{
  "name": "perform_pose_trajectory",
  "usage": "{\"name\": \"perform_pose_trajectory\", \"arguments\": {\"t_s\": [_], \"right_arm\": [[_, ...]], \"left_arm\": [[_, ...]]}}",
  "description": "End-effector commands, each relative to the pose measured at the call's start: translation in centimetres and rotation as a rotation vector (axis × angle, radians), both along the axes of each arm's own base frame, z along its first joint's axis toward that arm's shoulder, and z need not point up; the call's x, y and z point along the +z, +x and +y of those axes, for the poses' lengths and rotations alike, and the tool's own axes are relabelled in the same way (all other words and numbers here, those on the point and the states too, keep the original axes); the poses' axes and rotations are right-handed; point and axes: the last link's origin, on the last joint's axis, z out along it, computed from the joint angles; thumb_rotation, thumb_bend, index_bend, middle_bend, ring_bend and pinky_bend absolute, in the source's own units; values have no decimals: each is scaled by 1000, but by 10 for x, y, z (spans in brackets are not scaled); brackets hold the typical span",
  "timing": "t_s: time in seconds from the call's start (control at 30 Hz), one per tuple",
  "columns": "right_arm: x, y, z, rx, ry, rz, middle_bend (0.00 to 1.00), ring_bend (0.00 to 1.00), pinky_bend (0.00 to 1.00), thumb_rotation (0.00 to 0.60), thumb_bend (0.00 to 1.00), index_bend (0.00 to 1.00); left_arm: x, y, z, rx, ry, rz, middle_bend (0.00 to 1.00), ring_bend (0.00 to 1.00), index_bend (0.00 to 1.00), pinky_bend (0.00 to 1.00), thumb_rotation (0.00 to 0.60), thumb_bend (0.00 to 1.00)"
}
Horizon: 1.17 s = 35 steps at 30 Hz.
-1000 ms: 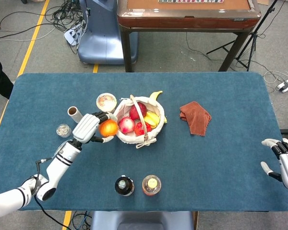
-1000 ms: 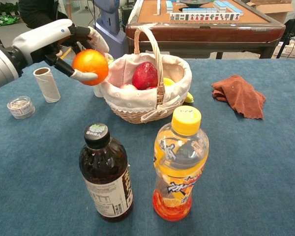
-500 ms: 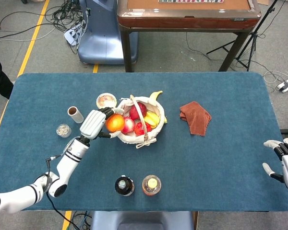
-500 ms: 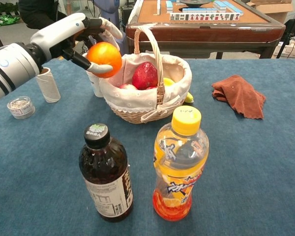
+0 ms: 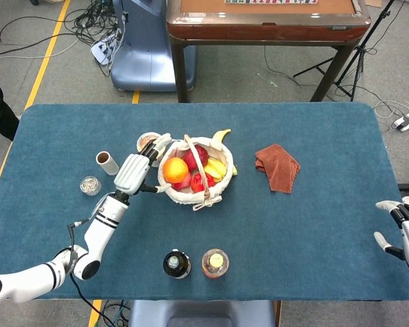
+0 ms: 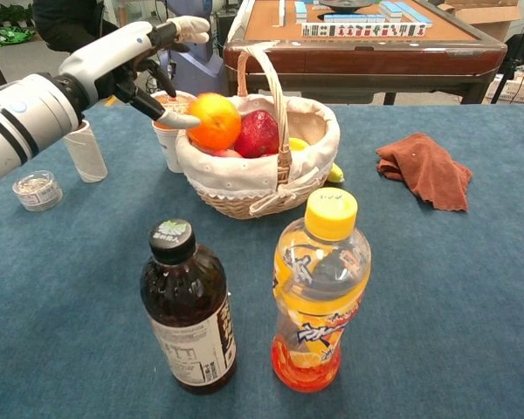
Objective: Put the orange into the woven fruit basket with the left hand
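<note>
Flanking basket (image 5: 191, 194): cup (image 6: 167, 140), cloth (image 5: 277, 167).

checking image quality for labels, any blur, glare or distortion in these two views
Head view: even light, soft shadows, sharp; the orange in the basket reads clearly. Chest view: the two bottles loom large up close, small highlights on them, left hand sharp, no motion blur.

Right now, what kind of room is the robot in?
Probably a robot test lab, not a home kitchen. Loose cables lie across the bare grey floor, yellow tape marks out the floor, and a mahjong table stands behind the blue work table.
</note>
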Motion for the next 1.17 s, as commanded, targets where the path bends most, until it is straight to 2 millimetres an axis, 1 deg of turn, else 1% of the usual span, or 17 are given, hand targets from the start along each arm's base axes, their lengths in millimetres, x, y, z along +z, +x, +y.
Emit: {"name": "perform_pose_trajectory", "arguments": {"t_s": [0.03,0.1,0.23,0.33,0.43,0.53,0.67,0.77,0.87,0.97,1.07,1.17], "right_arm": [[0,0,-1,2,2,-1,325,299,360,600,213,321],[0,1,-1,5,1,-2,325,299,360,600,213,321],[4,0,0,2,-7,1,325,299,360,600,213,321],[6,0,1,0,-8,7,325,299,360,600,213,321],[6,-1,-1,0,-5,9,325,299,360,600,213,321],[5,0,-3,8,6,9,325,299,360,600,213,327],[0,5,-4,40,53,8,343,320,360,600,223,358],[-2,7,-5,50,65,2,345,323,378,600,226,362],[-4,7,-6,50,69,-1,345,323,382,600,226,362],[-6,8,-7,49,76,0,345,323,382,600,226,362],[-6,9,-7,52,72,-3,345,323,382,600,227,362],[-6,9,-6,52,67,-4,345,323,382,600,226,362]], "left_arm": [[4,-2,-1,10,5,1,23,81,0,324,600,146],[9,-5,-3,16,20,6,23,81,0,315,600,146],[24,-23,-9,56,55,63,23,83,3,311,600,146],[44,-47,-17,123,89,150,23,83,24,311,600,146],[61,-69,-27,200,113,199,23,83,48,311,600,146],[81,-91,-41,281,146,250,23,83,60,311,600,146],[108,-117,-72,346,222,297,23,91,127,309,600,146],[121,-135,-96,399,268,345,23,91,133,297,600,146],[128,-150,-117,448,290,390,23,91,133,280,600,146],[132,-160,-138,483,296,410,23,92,133,279,600,146],[134,-168,-157,500,294,425,23,92,133,279,600,146],[134,-174,-172,509,295,436,23,92,133,279,600,146]]}}
